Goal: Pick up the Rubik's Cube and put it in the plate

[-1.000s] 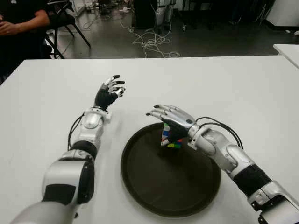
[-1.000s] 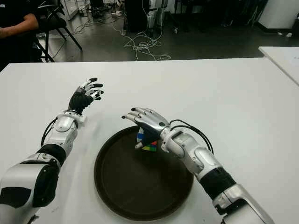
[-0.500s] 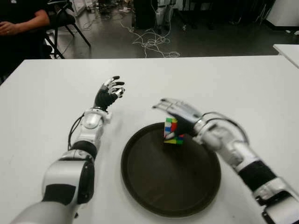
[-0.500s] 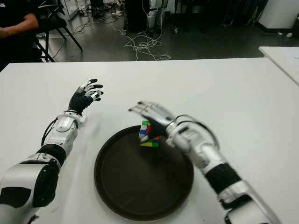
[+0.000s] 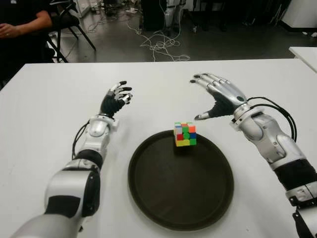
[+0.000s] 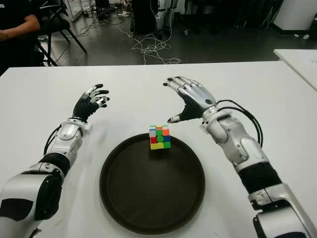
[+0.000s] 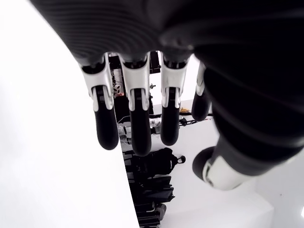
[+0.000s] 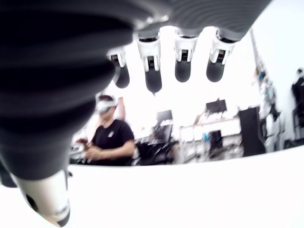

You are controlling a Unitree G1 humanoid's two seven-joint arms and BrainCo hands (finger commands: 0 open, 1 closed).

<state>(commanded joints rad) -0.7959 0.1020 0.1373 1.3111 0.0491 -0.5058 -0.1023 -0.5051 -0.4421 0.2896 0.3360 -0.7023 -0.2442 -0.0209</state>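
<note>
White table (image 5: 257, 79) fills most of the frame, with a dark floor, loose cables and chairs along the top edge. Near the lower centre lies a round, dark brown plate (image 5: 163, 208). The Rubik's Cube (image 5: 184, 134) sits inside the plate, close to its far rim, tilted with green, red, yellow and orange squares showing. No hand touches it.

At centre right, the right hand (image 5: 220, 95) shows above and to the right of the cube, over the table just beyond the plate's far rim. Its fingers (image 8: 183, 70) are spread wide and hold nothing; the thumb points back toward the cube but stays apart from it.

At centre left, the left hand (image 5: 116, 98) shows over bare table, well to the left of the plate. Its fingers (image 7: 137, 129) are loosely extended and empty.

In the upper left corner, a seated person's arm (image 5: 22, 26) in a dark sleeve is partly visible beyond the table's far edge.
</note>
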